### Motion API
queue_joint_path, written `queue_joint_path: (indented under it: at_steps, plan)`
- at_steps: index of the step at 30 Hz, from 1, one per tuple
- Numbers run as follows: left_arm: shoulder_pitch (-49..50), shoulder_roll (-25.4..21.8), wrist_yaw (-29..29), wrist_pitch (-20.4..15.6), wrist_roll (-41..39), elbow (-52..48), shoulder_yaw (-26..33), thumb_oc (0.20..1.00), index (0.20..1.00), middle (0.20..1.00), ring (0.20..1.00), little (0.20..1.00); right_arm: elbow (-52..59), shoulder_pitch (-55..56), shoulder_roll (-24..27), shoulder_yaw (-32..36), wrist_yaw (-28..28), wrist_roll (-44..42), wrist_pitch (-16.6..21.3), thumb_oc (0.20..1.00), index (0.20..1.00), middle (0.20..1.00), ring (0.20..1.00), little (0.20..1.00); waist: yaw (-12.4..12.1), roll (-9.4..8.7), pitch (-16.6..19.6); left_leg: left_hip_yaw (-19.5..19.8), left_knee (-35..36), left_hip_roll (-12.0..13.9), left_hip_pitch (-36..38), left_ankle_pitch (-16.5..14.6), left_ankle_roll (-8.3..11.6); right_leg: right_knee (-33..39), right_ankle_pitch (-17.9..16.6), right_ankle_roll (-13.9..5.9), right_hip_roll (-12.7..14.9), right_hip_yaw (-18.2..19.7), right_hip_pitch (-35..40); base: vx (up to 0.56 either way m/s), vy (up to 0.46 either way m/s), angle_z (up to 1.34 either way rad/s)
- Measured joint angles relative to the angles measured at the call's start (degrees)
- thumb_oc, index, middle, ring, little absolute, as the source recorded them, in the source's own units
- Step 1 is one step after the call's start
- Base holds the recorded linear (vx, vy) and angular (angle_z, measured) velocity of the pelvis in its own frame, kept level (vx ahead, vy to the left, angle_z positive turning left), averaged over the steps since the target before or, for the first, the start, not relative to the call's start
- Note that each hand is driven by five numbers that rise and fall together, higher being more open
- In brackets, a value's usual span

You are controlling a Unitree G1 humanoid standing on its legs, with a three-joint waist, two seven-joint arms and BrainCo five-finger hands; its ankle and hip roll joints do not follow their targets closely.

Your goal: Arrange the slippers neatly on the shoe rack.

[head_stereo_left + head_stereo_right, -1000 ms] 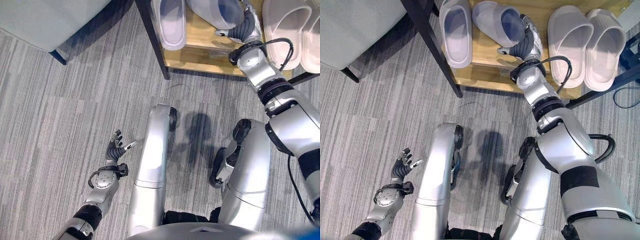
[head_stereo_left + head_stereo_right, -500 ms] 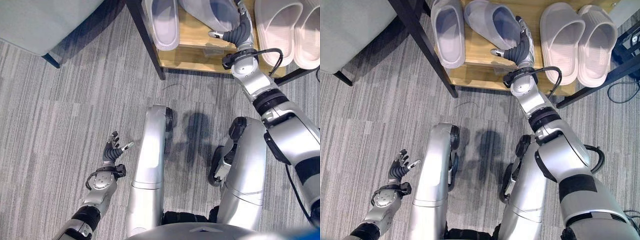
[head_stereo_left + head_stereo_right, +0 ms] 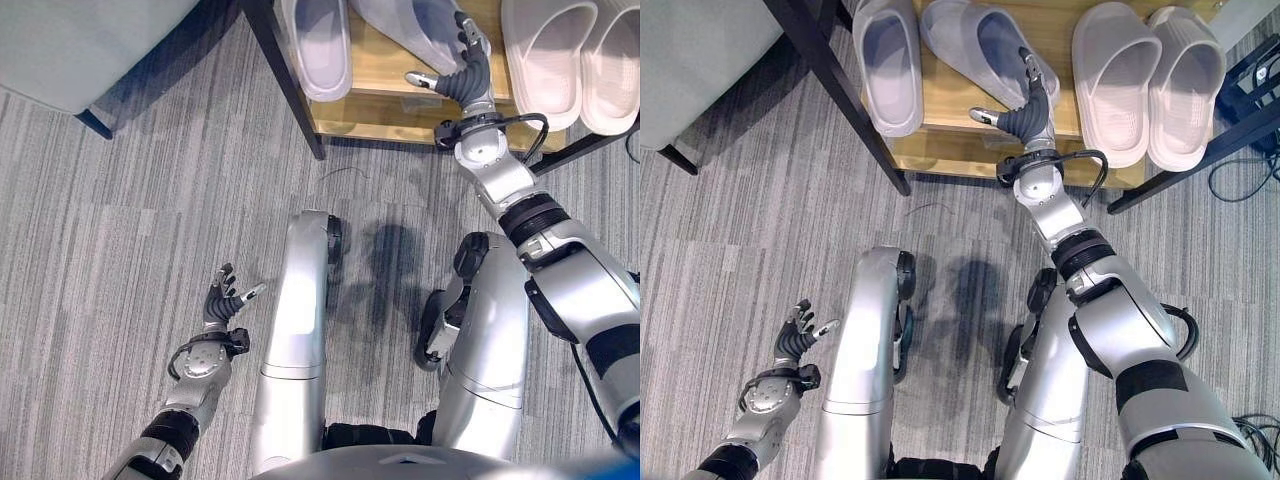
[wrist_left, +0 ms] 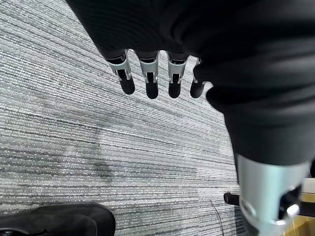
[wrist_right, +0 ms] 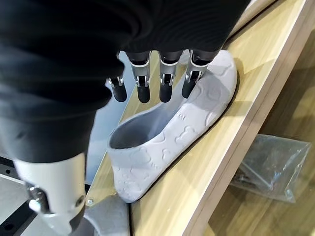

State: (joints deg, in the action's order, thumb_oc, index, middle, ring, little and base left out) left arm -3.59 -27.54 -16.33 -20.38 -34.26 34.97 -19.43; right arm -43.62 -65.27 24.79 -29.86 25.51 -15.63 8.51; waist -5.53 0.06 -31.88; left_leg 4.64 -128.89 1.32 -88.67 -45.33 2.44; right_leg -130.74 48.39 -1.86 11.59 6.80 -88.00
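Grey foam slipper lies skewed on your wooden shoe rack shelf; right hand beside it, fingers straight. Left hand spread over carpet.

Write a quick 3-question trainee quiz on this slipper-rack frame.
1. True or false: the right hand is curled round the skewed grey foam slipper.
2. How many slippers lie on the wooden shoe rack shelf? A) two B) three C) four
3. Fill in: the left hand hangs open over the grey ___.

Key
1. False: its fingers are straight, beside the slipper's edge.
2. C: two grey ones, plus the pale pink pair.
3. Carpet.
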Motion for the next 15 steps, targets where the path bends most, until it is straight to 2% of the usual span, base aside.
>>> queue_joint_path:
  at_steps: [3,5,7,15]
  plan:
    - [-0.62,0.03,-0.09,0.24,0.09,0.01,0.13,1.000,1.000,1.000,1.000,1.000,5.44,3.32,-0.20,0.18,-0.17,-0.07,0.32,1.000,1.000,1.000,1.000,1.000,0.31,-0.14,0.00,-0.09,0.35,0.02,0.02,-0.01,0.00,0.27,0.00,0.00,-0.23,-0.01,-0.14,0.00,0.000,0.00]
    - [-0.88,0.10,-0.25,0.49,0.10,0.07,1.22,1.000,1.000,1.000,1.000,1.000,10.58,6.22,-0.52,0.43,-0.65,-1.18,0.70,1.000,1.000,1.000,1.000,1.000,0.68,-0.99,-0.09,-0.15,0.53,0.20,0.11,-0.05,0.07,0.32,0.00,0.01,-0.43,-0.01,-0.28,0.01,0.005,-0.02]
    - [-1.48,0.18,-0.28,1.13,0.15,0.13,1.42,1.000,1.000,1.000,1.000,1.000,11.61,6.80,-1.35,0.43,-0.73,-1.41,1.08,1.000,1.000,1.000,1.000,1.000,1.36,-1.16,-0.13,-0.17,0.48,0.47,0.11,-0.07,0.05,0.36,-0.03,0.06,-0.47,0.00,-0.29,0.01,0.005,-0.02]
    - [-1.97,0.69,-1.42,1.15,1.91,2.59,1.64,1.000,1.000,1.000,1.000,1.000,13.17,6.77,-3.52,0.39,-1.49,-2.03,1.16,1.000,1.000,1.000,1.000,1.000,1.17,-1.15,-0.13,-0.19,0.58,0.59,0.11,-0.08,0.05,0.36,-0.03,0.07,-0.50,0.01,-0.37,0.00,0.000,0.00]
